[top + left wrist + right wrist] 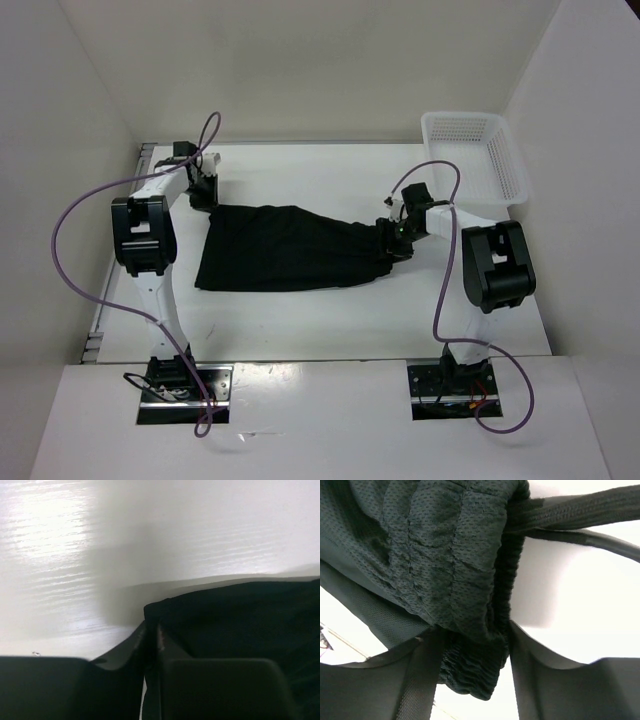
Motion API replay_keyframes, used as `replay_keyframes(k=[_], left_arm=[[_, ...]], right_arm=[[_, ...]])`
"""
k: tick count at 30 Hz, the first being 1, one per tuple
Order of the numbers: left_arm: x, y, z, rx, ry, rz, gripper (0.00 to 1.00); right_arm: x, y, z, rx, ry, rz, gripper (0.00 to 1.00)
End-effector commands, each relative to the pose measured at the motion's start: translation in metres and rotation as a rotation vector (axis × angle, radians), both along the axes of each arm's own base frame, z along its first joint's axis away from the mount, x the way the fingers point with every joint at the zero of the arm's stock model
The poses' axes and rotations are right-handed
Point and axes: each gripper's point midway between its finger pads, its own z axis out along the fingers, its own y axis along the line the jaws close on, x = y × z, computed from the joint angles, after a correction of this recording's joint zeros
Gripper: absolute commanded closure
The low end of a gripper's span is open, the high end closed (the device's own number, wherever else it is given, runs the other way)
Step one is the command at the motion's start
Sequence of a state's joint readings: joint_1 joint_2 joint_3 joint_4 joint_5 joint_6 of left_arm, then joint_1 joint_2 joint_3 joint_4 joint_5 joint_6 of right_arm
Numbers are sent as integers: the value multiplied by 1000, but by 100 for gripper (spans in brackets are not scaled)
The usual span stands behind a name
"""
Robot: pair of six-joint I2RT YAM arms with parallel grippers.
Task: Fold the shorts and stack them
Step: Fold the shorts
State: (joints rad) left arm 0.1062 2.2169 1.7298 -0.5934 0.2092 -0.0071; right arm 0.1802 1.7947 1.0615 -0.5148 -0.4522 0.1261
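The black shorts [285,250] lie spread across the middle of the white table. My left gripper [204,190] is at their far left corner, and in the left wrist view its jaws are shut on a thin edge of the black shorts [240,615]. My right gripper [395,238] is at the right end of the cloth. In the right wrist view its fingers [422,675] are half open around the bunched elastic waistband of the shorts [470,665], and a flat black drawstring [580,507] runs off to the upper right.
A white plastic mesh basket [475,150] stands at the back right corner. White walls enclose the table [300,320] on the left, back and right. Purple cables loop over both arms.
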Motion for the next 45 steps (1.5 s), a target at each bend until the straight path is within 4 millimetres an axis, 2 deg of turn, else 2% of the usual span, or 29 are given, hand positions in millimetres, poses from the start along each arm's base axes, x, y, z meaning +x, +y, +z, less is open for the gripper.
replay_keyframes(k=[1,2,3,8,10,13,14,17,18,19,20,22,25,28,29,30,33,34,35,36,37,40,41,43,45], left_arm=[[6,13,-6,62,-1,22,88],[6,18,-6,90,2,35,95],[10,26,2,107,-17,52,97],[19,40,19,176,-62,87,97],[20,42,23,185,-70,92,97],[23,38,27,164,-82,82,89],[23,35,27,153,-83,76,79],[17,33,28,143,-78,71,69],[15,31,29,135,-78,67,67],[15,31,33,136,-87,67,66],[11,31,29,134,-69,66,64],[12,31,38,136,-87,67,58],[8,26,47,135,-89,58,55],[2,25,53,135,-87,58,54],[0,25,61,136,-97,59,53],[-5,24,58,135,-86,58,53],[-10,24,70,136,-98,59,52],[-18,23,65,134,-74,57,52],[-18,23,72,135,-89,58,52],[-22,22,67,134,-74,57,52],[-24,20,72,125,-79,53,52],[-34,18,67,115,-59,47,52],[-34,16,67,107,-60,43,52],[-43,11,61,104,-33,32,52],[-49,8,65,94,-31,28,52]], right_arm=[[4,-9,-21,-65,7,-25,48],[8,-9,-18,-62,-4,-25,55],[10,-11,-16,-74,-22,-19,58],[29,-16,-3,-112,-114,28,76],[36,-18,2,-129,-138,44,79],[39,-18,1,-134,-149,62,79],[39,-18,1,-134,-149,63,79],[41,-12,6,-103,-156,72,67],[40,-10,7,-88,-150,69,50],[38,-10,6,-89,-141,70,41],[37,-9,7,-80,-140,73,36],[37,-9,7,-80,-140,73,29],[33,-10,11,-80,-140,73,28],[17,-10,8,-69,-94,56,26],[15,-8,15,-53,-97,38,24],[5,-8,8,-45,-62,30,24],[-13,-4,6,-8,-6,-5,22],[-15,-4,6,-6,-1,-14,22],[-20,-5,3,-9,13,-14,22],[-18,-4,3,-5,8,-22,22],[-18,-4,3,-5,8,-22,22],[-15,-4,-3,-12,13,-34,22],[-8,-3,1,-7,-11,-34,22],[-4,-2,-3,-5,-4,-42,27],[0,-1,0,-3,-14,-42,36]])
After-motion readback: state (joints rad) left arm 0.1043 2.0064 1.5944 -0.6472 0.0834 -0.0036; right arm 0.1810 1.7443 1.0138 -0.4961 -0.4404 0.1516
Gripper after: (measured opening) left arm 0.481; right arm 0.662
